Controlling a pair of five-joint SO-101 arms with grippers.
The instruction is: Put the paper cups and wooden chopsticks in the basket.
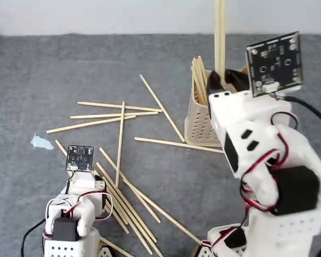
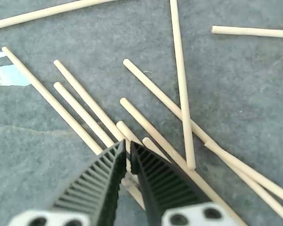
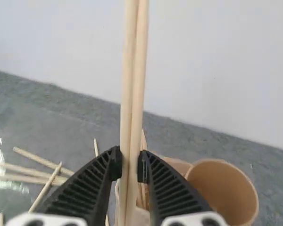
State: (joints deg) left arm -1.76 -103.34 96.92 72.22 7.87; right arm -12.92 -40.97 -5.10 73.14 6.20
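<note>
My right gripper (image 3: 129,165) is shut on two wooden chopsticks (image 3: 133,70) held upright. It hangs over the beige perforated basket (image 1: 199,127) at the back right. The held chopsticks (image 1: 220,32) rise past the top of the high view. The basket holds several chopsticks (image 1: 199,80), and a paper cup (image 3: 224,190) stands beside it. Many loose chopsticks (image 1: 120,136) lie scattered on the grey mat. My left gripper (image 2: 127,147) sits low at the front left, its jaws shut just over a bundle of chopsticks (image 2: 85,106), with one lying under the narrow slit between them.
A small light-blue scrap (image 1: 41,142) lies on the mat at the left, also seen as the blue scrap (image 2: 7,75) beyond the left gripper. The right arm's body (image 1: 267,176) takes up the front right. A pale wall stands behind the mat.
</note>
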